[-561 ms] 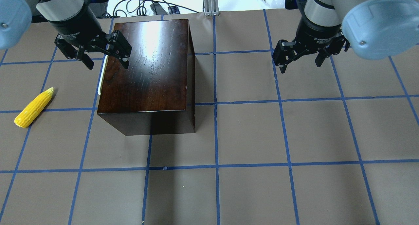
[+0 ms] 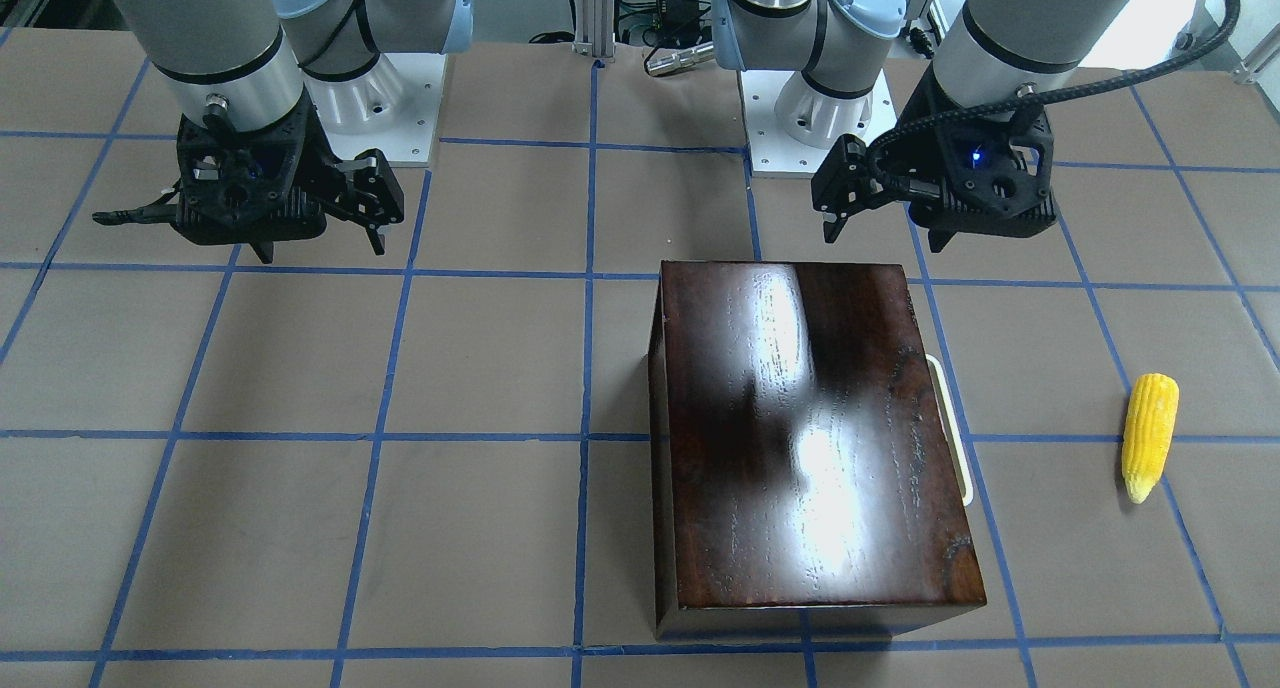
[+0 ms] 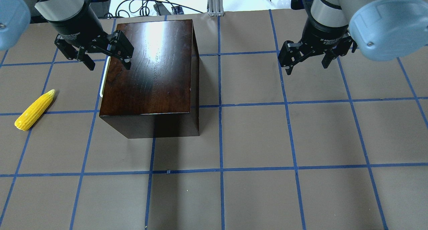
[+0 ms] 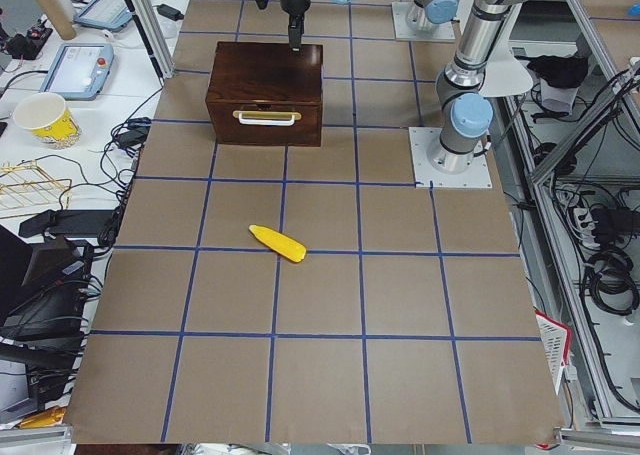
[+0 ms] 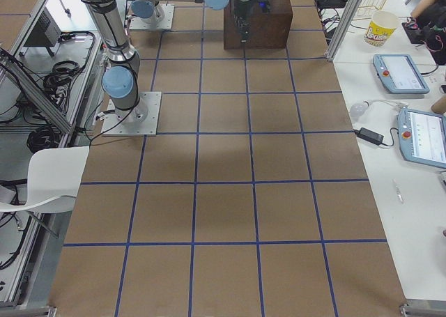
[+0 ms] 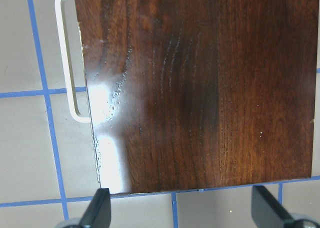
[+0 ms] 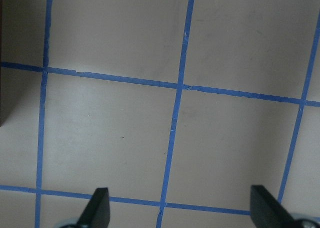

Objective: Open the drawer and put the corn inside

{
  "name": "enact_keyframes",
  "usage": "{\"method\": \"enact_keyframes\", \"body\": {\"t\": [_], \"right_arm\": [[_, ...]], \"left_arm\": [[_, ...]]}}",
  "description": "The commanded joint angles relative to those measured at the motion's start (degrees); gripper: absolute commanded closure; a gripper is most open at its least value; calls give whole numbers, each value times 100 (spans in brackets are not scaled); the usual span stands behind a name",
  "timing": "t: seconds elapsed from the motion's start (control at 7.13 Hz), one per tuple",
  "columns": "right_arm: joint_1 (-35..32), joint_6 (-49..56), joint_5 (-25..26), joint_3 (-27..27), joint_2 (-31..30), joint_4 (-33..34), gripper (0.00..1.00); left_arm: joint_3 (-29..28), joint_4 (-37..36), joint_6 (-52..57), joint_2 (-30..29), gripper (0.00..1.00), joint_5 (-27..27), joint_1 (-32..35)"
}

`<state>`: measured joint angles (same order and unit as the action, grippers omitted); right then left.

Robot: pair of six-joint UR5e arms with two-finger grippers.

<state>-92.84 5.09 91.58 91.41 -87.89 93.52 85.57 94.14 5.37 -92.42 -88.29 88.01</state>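
Note:
The dark reddish-brown box (image 3: 150, 66) stands at the far left of the table, its drawer shut. The drawer's white handle (image 3: 104, 77) shows on the box's left side, and also in the left wrist view (image 6: 67, 62) and the exterior left view (image 4: 266, 117). The yellow corn (image 3: 34, 110) lies flat on the table left of the box, apart from it. My left gripper (image 3: 109, 66) is open and empty, hovering above the box's far left top edge and the handle. My right gripper (image 3: 307, 68) is open and empty above bare table, far right of the box.
The table is brown paper with a grid of blue tape lines (image 3: 220, 169). Cables and a metal post (image 3: 215, 2) lie beyond the far edge. Both arm bases (image 2: 800, 98) stand on the robot's side of the table.
My left gripper has stayed still above the box's edge. The right gripper, box and corn have not moved.

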Motion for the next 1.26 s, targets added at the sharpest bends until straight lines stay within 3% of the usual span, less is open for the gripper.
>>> {"method": "enact_keyframes", "body": {"t": [0.0, 1.12], "right_arm": [[-6, 1, 0, 0, 0, 0, 0], [-6, 1, 0, 0, 0, 0, 0]], "left_arm": [[-14, -1, 17, 5, 0, -4, -3], [3, 25, 17, 40, 0, -21, -109]]}}
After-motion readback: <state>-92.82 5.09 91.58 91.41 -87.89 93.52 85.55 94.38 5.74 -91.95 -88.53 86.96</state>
